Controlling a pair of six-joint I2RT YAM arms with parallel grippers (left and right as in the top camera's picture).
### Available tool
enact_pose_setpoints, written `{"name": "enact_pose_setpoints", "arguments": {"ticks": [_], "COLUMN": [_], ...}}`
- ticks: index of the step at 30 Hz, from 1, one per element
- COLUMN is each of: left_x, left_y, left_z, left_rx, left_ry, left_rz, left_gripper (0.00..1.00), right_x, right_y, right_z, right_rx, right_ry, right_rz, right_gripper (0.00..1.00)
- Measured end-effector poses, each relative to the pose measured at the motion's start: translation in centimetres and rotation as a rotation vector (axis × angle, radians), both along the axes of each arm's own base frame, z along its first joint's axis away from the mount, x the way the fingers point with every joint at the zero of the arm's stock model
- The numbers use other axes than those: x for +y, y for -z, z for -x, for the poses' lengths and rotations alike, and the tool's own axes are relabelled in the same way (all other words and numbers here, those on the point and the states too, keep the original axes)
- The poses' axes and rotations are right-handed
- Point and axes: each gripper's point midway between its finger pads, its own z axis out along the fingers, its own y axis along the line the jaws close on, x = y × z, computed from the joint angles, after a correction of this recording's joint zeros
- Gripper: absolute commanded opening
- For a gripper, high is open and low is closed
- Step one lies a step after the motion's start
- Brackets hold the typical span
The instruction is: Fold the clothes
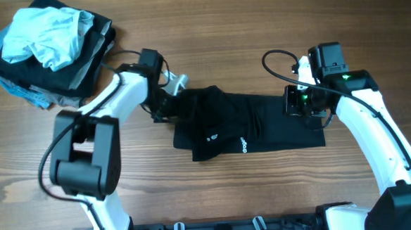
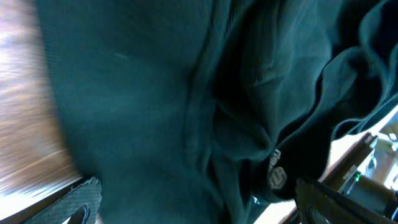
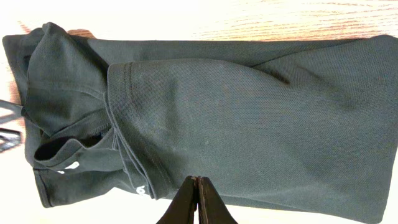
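Overhead, the black polo shirt (image 1: 248, 130) is seen laid across the middle of the wooden table (image 1: 216, 192), bunched at its left end; the left gripper (image 1: 164, 103) is set at that bunched end, its fingers (image 2: 81, 202) held wide apart with dark cloth filling the wrist view; the right gripper (image 3: 198, 186) is closed tight over the shirt's right end, with no cloth seen pinched; a pile of clothes (image 1: 47, 46) is stacked at the far left corner.
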Motion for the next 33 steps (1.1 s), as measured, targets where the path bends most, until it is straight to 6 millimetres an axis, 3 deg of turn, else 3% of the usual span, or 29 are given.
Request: {"name": "enact_pose_setpoints", "arguments": {"ticks": [2, 6, 7, 9, 10, 11, 15, 18, 20, 23, 25, 27, 33], "left_x": [-1.2, -3.3, -4.0, -5.4, -5.9, -6.2, -5.4, -1.3, 1.2, 2.3, 1.4, -0.1, -11.8], "left_y": [0.2, 0.5, 0.6, 1.0, 1.3, 1.5, 1.9, 0.6, -1.8, -6.0, -8.4, -9.5, -10.1], "left_z": [0.5, 0.8, 1.1, 1.8, 2.2, 2.7, 4.3, 5.1, 3.6, -0.3, -2.1, -2.6, 1.0], "left_rx": [0.011, -0.004, -0.006, -0.012, -0.009, -0.002, 0.079, 0.230, 0.263, 0.166, 0.067, 0.008, -0.166], "left_ry": [0.026, 0.079, 0.103, 0.143, 0.162, 0.175, 0.177, 0.100, 0.042, -0.007, 0.001, 0.030, 0.291], "left_rz": [0.026, 0.054, 0.060, 0.060, 0.058, 0.050, 0.014, -0.099, -0.152, -0.156, -0.133, -0.112, -0.032], "left_gripper": [0.98, 0.73, 0.61, 0.24, 0.09, 0.04, 0.04, 0.04, 0.04, 0.04, 0.04, 0.04, 0.04], "right_x": [0.0, 0.0, 0.0, 0.0, 0.0, 0.0, 0.0, -0.1, -0.1, -0.3, -0.7, -1.0, -1.8], "right_y": [0.0, 0.0, 0.0, 0.0, 0.0, 0.0, 0.0, 0.0, 0.0, 0.1, 0.2, 0.3, 0.4], "right_z": [0.0, 0.0, 0.0, 0.0, 0.0, 0.0, 0.0, 0.0, 0.0, 0.0, -0.1, 0.0, 0.1], "right_rx": [0.003, 0.001, 0.001, 0.002, 0.002, 0.002, 0.002, 0.002, 0.002, 0.000, -0.001, 0.001, 0.013], "right_ry": [0.003, 0.003, 0.003, 0.003, 0.003, 0.003, 0.003, 0.004, 0.004, 0.007, 0.013, 0.019, 0.055], "right_rz": [0.000, -0.001, -0.001, 0.000, 0.000, 0.000, 0.000, 0.003, 0.003, 0.015, 0.038, 0.059, 0.088], "right_gripper": [0.05, 0.05, 0.05, 0.04, 0.05, 0.05, 0.05, 0.05, 0.04, 0.05, 0.05, 0.05, 0.06]}}
